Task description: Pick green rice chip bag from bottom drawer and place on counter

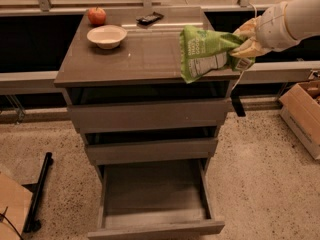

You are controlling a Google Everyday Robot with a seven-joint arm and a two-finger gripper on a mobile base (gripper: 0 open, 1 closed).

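My gripper (242, 43) is shut on the right end of the green rice chip bag (204, 54). It holds the bag in the air over the front right corner of the counter (135, 59). The bag hangs tilted with its white label panel facing me, and its lower edge dips just past the counter's front edge. The arm comes in from the upper right. The bottom drawer (152, 196) is pulled out and shows a bare floor inside.
A white bowl (107, 36), a red apple (97, 16) and a small dark object (149, 18) sit at the back of the counter. A cardboard box (302, 111) stands on the floor at right. A black bar (39, 191) lies on the floor at left.
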